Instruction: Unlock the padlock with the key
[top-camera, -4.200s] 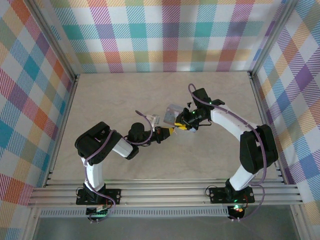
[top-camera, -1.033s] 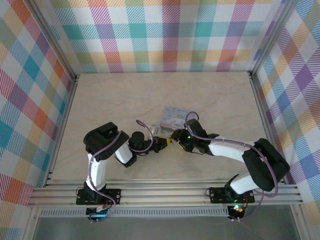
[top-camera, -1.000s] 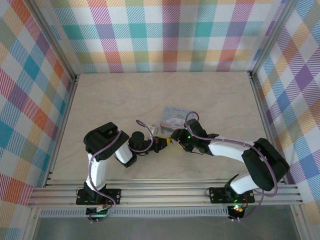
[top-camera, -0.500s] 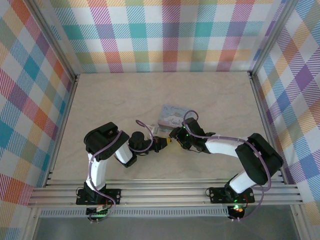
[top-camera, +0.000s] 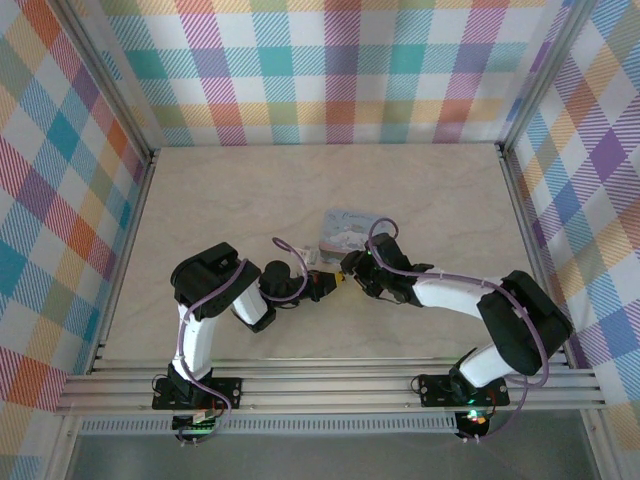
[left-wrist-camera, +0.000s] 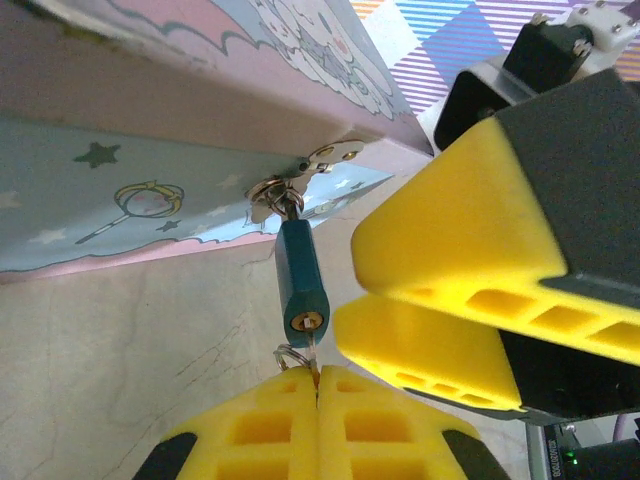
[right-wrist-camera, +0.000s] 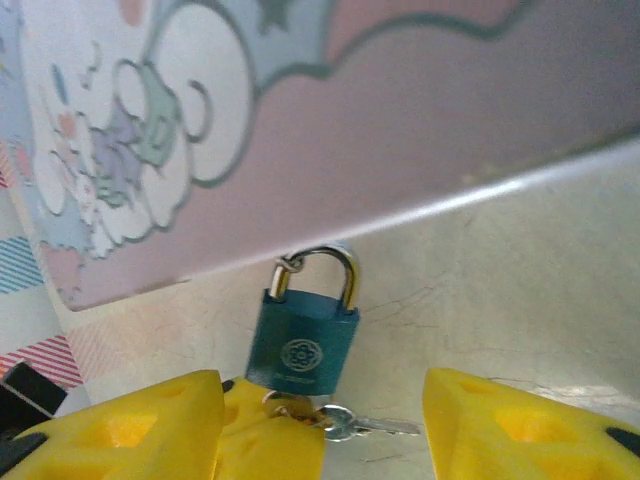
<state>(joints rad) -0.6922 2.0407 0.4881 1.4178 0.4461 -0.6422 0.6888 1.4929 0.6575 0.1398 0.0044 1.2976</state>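
Now: left gripper (left-wrist-camera: 318, 388) clamped on key (left-wrist-camera: 312, 353) set in padlock (left-wrist-camera: 298, 275); right gripper (right-wrist-camera: 322, 410), jaws spread around padlock, drawn nearer its base (top-camera: 466, 388) since four seconds ago.

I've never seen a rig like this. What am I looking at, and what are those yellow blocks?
Two robot arms are bolted to a table. One picture looks down from above; the other two come from cameras on each wrist, so the yellow blocks are the arms' own fingers. On the table is a cartoon-printed tin box, with a tiny teal padlock hanging from its clasp. The left gripper is pinched shut on the key at the padlock's keyhole. The right gripper is open, one finger on each side of the padlock. A second key on a ring hangs nearby.
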